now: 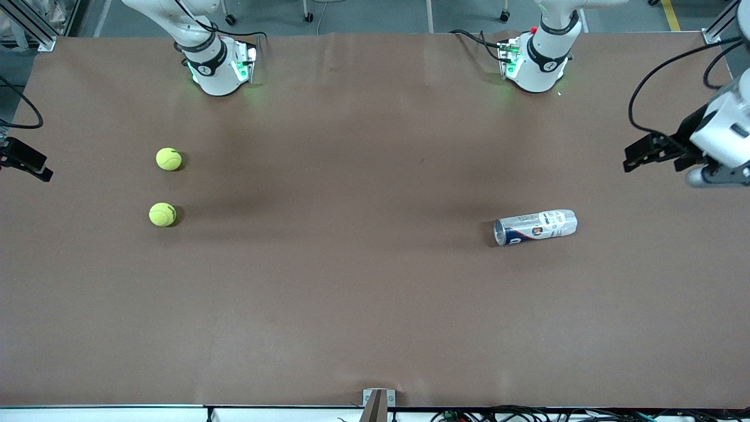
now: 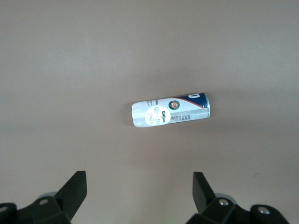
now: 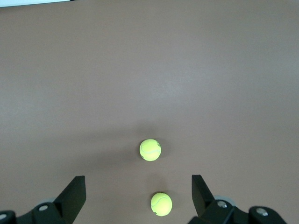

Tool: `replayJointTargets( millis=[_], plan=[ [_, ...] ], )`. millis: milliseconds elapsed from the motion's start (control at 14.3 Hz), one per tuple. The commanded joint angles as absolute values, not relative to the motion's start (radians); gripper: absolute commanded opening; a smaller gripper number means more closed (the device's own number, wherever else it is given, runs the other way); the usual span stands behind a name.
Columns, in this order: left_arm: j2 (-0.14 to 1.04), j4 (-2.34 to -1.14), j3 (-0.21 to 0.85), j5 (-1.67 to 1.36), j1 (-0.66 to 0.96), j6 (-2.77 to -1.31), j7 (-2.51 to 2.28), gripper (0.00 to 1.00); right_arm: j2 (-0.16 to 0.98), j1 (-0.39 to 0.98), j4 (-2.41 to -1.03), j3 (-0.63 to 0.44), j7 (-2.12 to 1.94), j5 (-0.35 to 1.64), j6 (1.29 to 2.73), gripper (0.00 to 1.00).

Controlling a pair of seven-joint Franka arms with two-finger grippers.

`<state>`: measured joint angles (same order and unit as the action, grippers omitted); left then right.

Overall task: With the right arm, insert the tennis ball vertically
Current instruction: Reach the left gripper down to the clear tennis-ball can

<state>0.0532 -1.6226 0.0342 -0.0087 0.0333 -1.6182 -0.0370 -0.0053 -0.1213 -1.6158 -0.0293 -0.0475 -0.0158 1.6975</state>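
Two yellow tennis balls lie on the brown table toward the right arm's end: one [image 1: 169, 159] farther from the front camera, one [image 1: 162, 214] nearer. The right wrist view shows both, the nearer one [image 3: 150, 150] and the farther one [image 3: 161, 204]. A clear ball can with a white and blue label [image 1: 536, 226] lies on its side toward the left arm's end, its open mouth facing the balls; it also shows in the left wrist view [image 2: 170, 110]. My right gripper [image 1: 26, 159] [image 3: 138, 183] hangs open and empty high over the table's end. My left gripper [image 1: 656, 155] [image 2: 139, 179] hangs open and empty high over the other end.
The brown table [image 1: 375, 293] stretches wide between the balls and the can. The two arm bases [image 1: 220, 64] [image 1: 536, 58] stand along the back edge. A small metal bracket [image 1: 378, 401] sits at the front edge.
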Motion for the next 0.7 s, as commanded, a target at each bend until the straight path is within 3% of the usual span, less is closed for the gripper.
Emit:
replayJointTargets(
  millis=[0,628],
  plan=[
    [0.127,-1.611,0.047,-0.008,0.044,-1.641,0.055,1.0,-0.028,-0.126,-1.635,-0.021,-0.049,-0.003,1.704,1.0],
    [0.231,-1.842,0.15,0.098,0.043,-1.891,0.328,1.0,0.024,-0.132,-1.624,-0.02,-0.054,-0.003,1.683,1.0]
  ],
)
